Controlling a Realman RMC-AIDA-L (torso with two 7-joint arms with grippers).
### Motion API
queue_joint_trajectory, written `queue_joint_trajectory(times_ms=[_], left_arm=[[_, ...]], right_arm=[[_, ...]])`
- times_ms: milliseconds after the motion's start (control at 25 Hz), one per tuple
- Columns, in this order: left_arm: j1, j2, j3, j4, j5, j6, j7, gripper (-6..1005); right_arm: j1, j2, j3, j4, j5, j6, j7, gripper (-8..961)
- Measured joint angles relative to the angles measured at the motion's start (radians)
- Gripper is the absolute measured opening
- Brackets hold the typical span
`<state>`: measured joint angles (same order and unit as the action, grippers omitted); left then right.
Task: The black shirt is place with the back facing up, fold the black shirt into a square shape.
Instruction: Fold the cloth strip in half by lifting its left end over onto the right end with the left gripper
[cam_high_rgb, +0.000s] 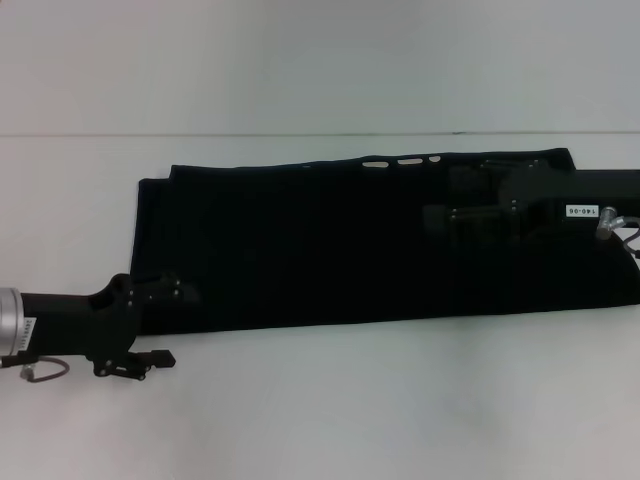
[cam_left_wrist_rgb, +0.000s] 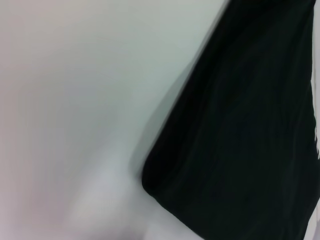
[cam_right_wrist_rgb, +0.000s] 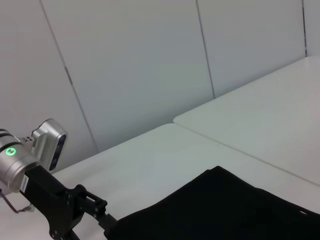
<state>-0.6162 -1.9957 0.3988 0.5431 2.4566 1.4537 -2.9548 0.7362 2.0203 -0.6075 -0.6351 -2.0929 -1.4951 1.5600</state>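
Observation:
The black shirt (cam_high_rgb: 330, 245) lies on the white table (cam_high_rgb: 350, 400) as a long flat band running from left to right. My left gripper (cam_high_rgb: 180, 293) is low at the band's near left corner, at the cloth's edge. The left wrist view shows that corner of the shirt (cam_left_wrist_rgb: 240, 140) close up. My right gripper (cam_high_rgb: 445, 215) hangs over the right part of the band, black against black. The right wrist view looks across the shirt (cam_right_wrist_rgb: 225, 210) to my left gripper (cam_right_wrist_rgb: 100, 212) at its far end.
The table's far edge (cam_high_rgb: 300, 134) meets a second white table. The second table (cam_right_wrist_rgb: 260, 115) also shows in the right wrist view. Bare table surface lies in front of the shirt and to its left.

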Motion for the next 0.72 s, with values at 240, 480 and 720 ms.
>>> queue_joint_trajectory(times_ms=[240,480,720], left_arm=[[-0.002,0.001,0.0,-0.003,0.0,-0.026,0.0,933],[0.002,0.002,0.0,-0.003,0.001,-0.046,0.001,932],[0.003,0.002,0.0,-0.003,0.001,-0.07,0.004,932]], right_arm=[[0.0,0.0,0.0,-0.001,0.001,0.002,0.0,914],[0.0,-0.001,0.01,-0.002,0.001,0.003,0.0,915],[0.0,-0.002,0.013,-0.002,0.002,0.003,0.0,915]])
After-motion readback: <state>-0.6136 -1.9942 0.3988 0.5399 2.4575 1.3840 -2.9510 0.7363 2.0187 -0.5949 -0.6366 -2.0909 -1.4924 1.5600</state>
